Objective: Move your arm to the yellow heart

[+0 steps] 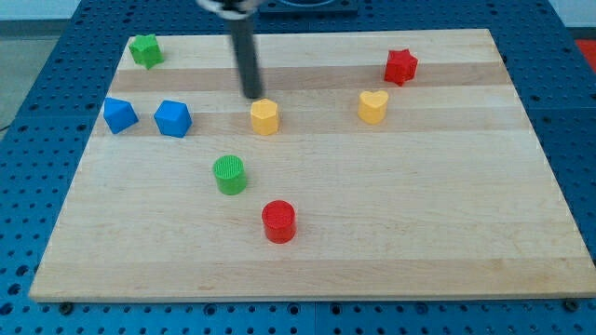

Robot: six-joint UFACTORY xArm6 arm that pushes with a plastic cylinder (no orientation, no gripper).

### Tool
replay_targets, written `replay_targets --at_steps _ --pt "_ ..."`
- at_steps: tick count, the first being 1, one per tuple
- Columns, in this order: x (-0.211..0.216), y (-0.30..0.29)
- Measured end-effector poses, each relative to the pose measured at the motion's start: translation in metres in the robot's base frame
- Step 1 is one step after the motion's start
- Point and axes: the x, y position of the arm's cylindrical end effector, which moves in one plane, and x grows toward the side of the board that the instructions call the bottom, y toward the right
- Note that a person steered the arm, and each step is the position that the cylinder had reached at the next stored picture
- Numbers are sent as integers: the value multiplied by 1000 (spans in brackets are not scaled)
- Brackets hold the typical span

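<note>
My tool is a straight dark rod with nothing to open or close, and it holds nothing. My tip (252, 95) rests on the worktop (372, 233) just above and to the left of a yellow hexagonal block (264, 117), very near it; whether they touch cannot be told.

The yellow heart (373, 106) sits toward the worktop's top right, well apart from my tip and to its right. It is a small pale-yellow block with two rounded lobes at the top. A red star block (400, 66) lies near it, closer to the top right corner.

Bare wood runs between the yellow hexagonal block and the heart. The heart stands well in from the right edge and the top edge.

A green star block (145, 50) sits at the top left corner. Two blue blocks lie near the left edge: a blue triangular block (120, 114) and a blue cube (173, 118). A green cylinder (229, 174) and a red cylinder (278, 221) sit near the middle, toward the bottom edge.

The worktop is a pale wooden board with lengthwise grain bands. It lies on a blue perforated surface (28, 279).
</note>
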Motion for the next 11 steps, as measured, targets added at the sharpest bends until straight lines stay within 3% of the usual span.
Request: replay_targets --at_steps 1,2,11 --pt "0 96" --pt "-3 144" --pt "8 163"
